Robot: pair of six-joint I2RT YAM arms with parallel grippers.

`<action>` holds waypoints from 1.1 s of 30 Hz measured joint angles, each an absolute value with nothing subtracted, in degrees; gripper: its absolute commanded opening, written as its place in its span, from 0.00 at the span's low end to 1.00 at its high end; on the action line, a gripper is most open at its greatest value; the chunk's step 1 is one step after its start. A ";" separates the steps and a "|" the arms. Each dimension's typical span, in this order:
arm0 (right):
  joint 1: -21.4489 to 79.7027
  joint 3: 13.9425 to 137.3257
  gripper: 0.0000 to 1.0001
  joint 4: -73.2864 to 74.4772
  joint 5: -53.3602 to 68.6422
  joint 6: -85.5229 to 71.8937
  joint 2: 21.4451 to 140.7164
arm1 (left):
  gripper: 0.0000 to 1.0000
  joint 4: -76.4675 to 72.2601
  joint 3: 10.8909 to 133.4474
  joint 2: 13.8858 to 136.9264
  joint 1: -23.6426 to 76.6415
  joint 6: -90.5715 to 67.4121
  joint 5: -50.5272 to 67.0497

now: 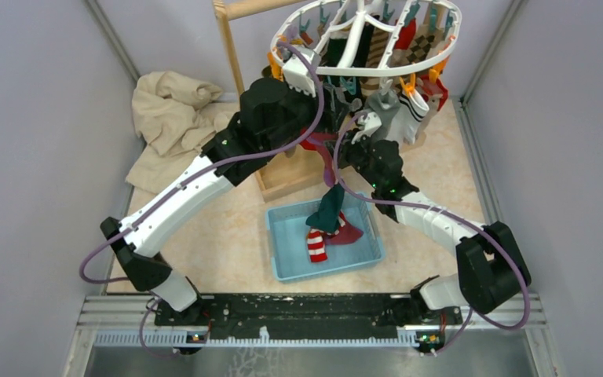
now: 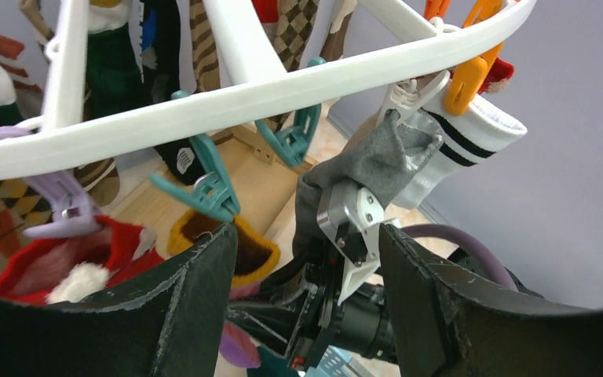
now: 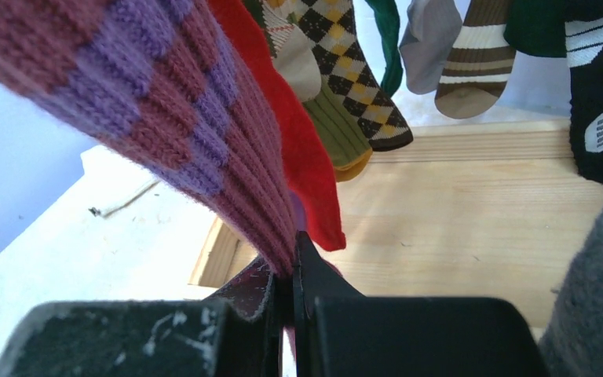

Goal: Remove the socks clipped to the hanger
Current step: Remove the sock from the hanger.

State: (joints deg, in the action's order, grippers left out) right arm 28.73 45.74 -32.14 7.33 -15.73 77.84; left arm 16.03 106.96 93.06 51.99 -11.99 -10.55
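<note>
The white hanger (image 1: 365, 69) hangs at the top, with socks clipped under it. In the left wrist view its bar (image 2: 243, 98) crosses overhead with a teal clip (image 2: 204, 188). My left gripper (image 2: 306, 247) is open below that clip, with nothing between its fingers. Beyond it hang a grey sock (image 2: 377, 157) and a white sock with black stripes (image 2: 471, 137). My right gripper (image 3: 292, 255) is shut on a maroon and purple striped sock (image 3: 165, 102), which stretches up and to the left. A red sock (image 3: 298, 149) and an argyle sock (image 3: 345, 71) hang just behind it.
A blue bin (image 1: 283, 263) on the table between the arms holds a red-and-white striped sock (image 1: 316, 245) and a dark green one (image 1: 330, 210). A beige cloth (image 1: 173, 118) lies at the back left. The wooden stand (image 1: 232, 47) rises from its base (image 3: 471, 196).
</note>
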 measured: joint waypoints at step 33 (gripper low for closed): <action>28.73 44.84 0.00 -31.66 8.49 -15.68 77.84 | 0.44 18.33 112.01 97.95 52.01 -14.37 -22.59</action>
State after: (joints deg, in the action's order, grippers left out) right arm 28.73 44.84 -31.66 8.49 -15.68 77.84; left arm 18.33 112.01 97.95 52.01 -14.37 -22.59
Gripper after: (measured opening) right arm 0.018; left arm 0.454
